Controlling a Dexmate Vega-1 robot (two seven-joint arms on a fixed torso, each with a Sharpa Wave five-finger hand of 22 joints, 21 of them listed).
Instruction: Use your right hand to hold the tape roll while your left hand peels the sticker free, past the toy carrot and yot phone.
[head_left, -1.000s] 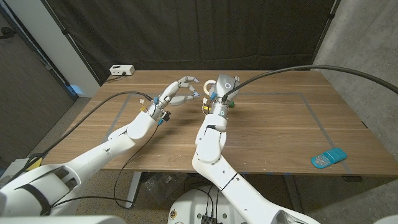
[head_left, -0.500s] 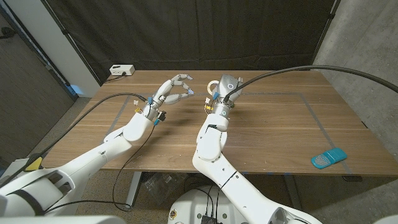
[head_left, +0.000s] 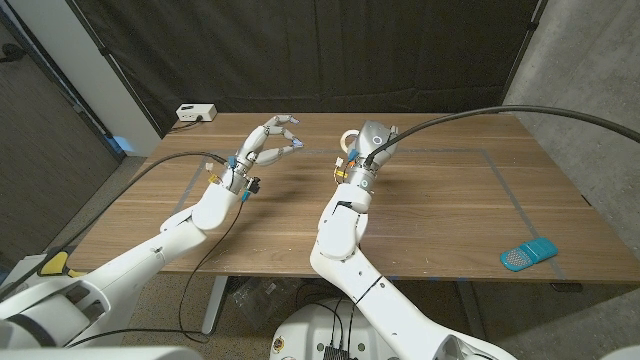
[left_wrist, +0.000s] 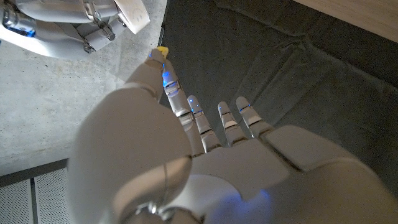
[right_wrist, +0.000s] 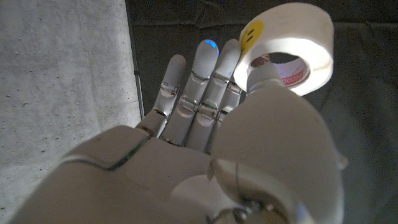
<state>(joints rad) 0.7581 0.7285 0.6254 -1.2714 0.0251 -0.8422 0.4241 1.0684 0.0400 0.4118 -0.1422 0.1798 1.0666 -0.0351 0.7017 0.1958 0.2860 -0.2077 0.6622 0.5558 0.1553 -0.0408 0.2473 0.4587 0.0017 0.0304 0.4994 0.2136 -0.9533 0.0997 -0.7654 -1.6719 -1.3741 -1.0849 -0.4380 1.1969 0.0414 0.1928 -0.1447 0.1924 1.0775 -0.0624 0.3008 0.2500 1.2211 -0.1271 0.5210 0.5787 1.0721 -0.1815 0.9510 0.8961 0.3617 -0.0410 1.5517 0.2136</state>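
My right hand (head_left: 368, 140) holds the white tape roll (head_left: 348, 140) upright above the table's far middle. In the right wrist view the tape roll (right_wrist: 298, 37) sits against the fingertips of my right hand (right_wrist: 205, 149), with a yellow smiley sticker (right_wrist: 252, 31) on its rim. My left hand (head_left: 265, 145) is raised well to the left of the roll, its fingertips pinched together. In the left wrist view a small yellow sticker piece (left_wrist: 161, 51) shows at a fingertip of my left hand (left_wrist: 205, 162). The blue toy phone (head_left: 530, 252) lies near the table's right front corner.
A white box (head_left: 195, 113) sits at the table's back left corner. A faint taped rectangle (head_left: 500, 170) marks the wooden table (head_left: 450, 215). Dark curtains hang behind the table. A thick black cable arcs over the right side.
My left hand has pulled away from the tape roll, moving left and upward with its fingertips still pinched. My right hand and the roll have shifted slightly right.
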